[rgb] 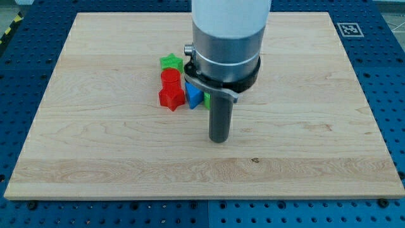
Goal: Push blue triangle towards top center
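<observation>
The blue triangle (193, 95) lies near the middle of the wooden board (95, 126), partly hidden by my arm. My tip (219, 140) rests on the board just below and to the right of it, a short gap apart. A red cylinder (170, 78) and a red star-shaped block (170, 98) sit directly left of the blue triangle. A green star (171, 62) lies above the red cylinder. A sliver of another green block (207, 100) shows at the blue triangle's right edge, mostly hidden behind the rod.
The arm's wide grey body (228, 31) hides the top centre of the board. A blue perforated table (386, 76) surrounds the board. A black-and-white marker tag (348, 28) sits at the top right corner.
</observation>
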`<action>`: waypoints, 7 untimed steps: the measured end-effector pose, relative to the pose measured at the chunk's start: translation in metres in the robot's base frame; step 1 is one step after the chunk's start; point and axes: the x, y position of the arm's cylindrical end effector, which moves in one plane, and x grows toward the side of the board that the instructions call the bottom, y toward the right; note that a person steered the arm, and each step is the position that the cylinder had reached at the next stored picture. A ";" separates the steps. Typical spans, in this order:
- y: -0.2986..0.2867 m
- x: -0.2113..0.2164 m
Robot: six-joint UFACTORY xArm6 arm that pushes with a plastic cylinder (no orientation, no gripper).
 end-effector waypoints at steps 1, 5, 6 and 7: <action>-0.021 -0.012; -0.035 -0.044; -0.036 -0.054; -0.036 -0.065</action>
